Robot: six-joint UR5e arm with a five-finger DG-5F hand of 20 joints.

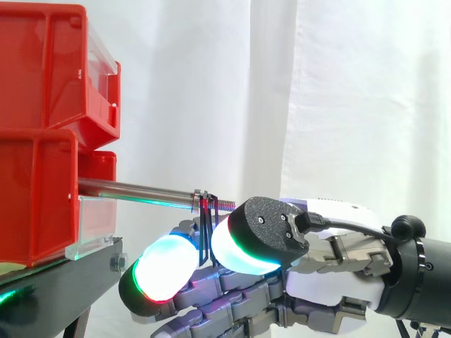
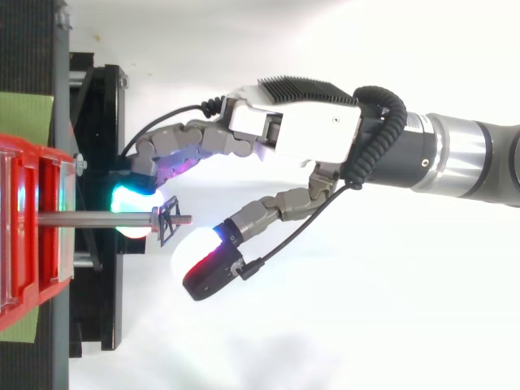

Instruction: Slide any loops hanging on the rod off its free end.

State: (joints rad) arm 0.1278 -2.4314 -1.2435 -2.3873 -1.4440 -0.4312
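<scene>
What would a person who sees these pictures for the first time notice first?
Most likely the hand at the right, whose glowing fingertips stand apart with the thin black loops between them. The loops hang near the threaded free end of the metal rod, which sticks out of the red bins at the left.

Black stand (image 1: 63,278) carrying red bins
The lower bin (image 1: 35,197) sits on the stand's top, and the upper bin (image 1: 42,70) is stacked above it.
</scene>
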